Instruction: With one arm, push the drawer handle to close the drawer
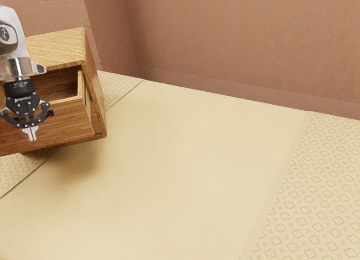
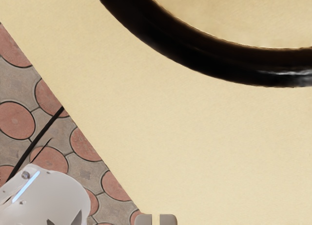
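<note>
Exterior view, nine o'clock: one wooden drawer [image 1: 70, 125], standing open, presumably light-sliding, best pushed squarely at its dark handle [image 1: 51, 113]; one claw [image 1: 32, 137], fingers nearly together, empty, before the drawer front, pointing towards six o'clock.

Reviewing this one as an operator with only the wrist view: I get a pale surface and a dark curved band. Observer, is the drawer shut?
Observer: No. In the exterior view the drawer stands open, part of its inside showing below the top of the cabinet.

Operator: Where am I relative to it?

Observer: The fingers point downward, seen against the drawer's front. I can't tell whether they touch it.

Operator: What's beside them?

Observer: A small dark piece, likely the handle, on the drawer's front, toward the exterior view's right.
</note>
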